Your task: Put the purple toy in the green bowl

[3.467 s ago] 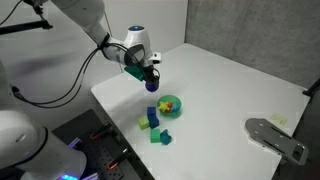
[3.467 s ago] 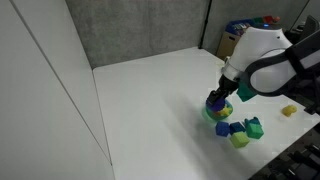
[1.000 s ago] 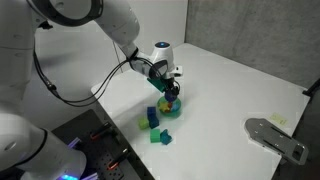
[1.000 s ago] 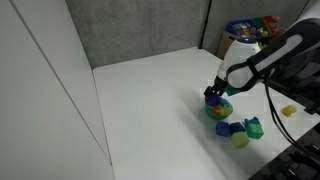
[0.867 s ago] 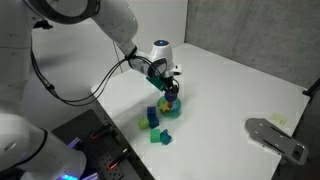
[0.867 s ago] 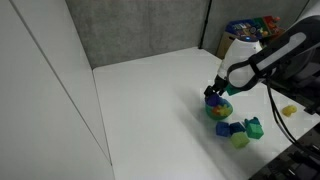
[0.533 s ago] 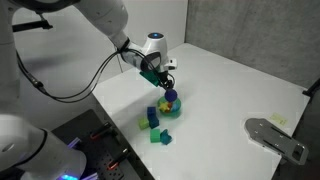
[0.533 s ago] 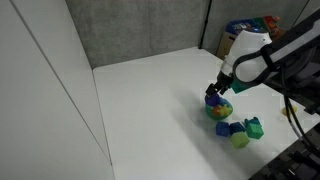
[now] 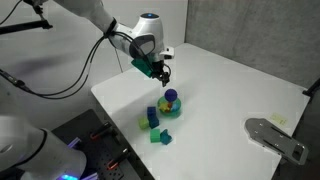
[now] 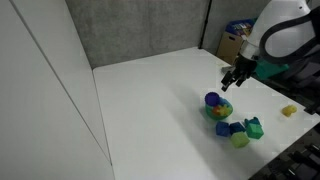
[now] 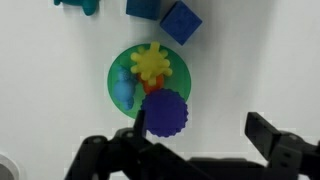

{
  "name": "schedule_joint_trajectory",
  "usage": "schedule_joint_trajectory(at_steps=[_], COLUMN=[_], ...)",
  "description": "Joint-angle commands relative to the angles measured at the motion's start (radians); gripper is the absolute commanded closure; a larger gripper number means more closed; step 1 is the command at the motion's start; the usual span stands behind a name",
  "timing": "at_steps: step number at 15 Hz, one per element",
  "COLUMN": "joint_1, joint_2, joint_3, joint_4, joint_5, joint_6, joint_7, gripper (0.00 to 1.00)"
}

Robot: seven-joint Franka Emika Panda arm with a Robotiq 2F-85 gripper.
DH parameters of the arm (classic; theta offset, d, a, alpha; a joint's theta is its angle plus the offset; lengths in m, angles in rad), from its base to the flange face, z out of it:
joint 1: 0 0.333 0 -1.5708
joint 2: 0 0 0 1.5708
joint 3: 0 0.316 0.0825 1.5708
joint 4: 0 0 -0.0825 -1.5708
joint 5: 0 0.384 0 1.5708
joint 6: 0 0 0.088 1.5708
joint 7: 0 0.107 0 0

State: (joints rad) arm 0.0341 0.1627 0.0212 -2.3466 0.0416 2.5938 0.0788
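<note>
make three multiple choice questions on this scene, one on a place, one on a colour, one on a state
1. Where is the purple toy?
A) in the bowl
B) in the claw
C) out of view

2. What colour is the spiky toy beside it?
A) white
B) yellow
C) black

3. How is the claw?
A) shut on the bowl
B) shut on the purple toy
C) open, empty

Answers:
1 A: the wrist view shows it lying inside the bowl.
2 B: it shows plainly yellow in the wrist view.
3 C: its fingers stand apart above the bowl with nothing between them.
</note>
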Motion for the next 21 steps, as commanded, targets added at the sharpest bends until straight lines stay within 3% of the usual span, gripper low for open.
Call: schedule_joint_trajectory(at_steps=[1,14,21], joint_1=[-0.009,-0.025,-0.026], joint_2=[-0.177,-0.571,-0.658], joint_3=[-0.028,-0.034,-0.026], joint_4=[-0.063,-0.02,0.01], joint_5=[-0.051,-0.016,-0.02], joint_6=[-0.102,-0.667,-0.8], joint_7=[0.039,-0.04,-0.026], gripper=[0.0,0.0,0.0])
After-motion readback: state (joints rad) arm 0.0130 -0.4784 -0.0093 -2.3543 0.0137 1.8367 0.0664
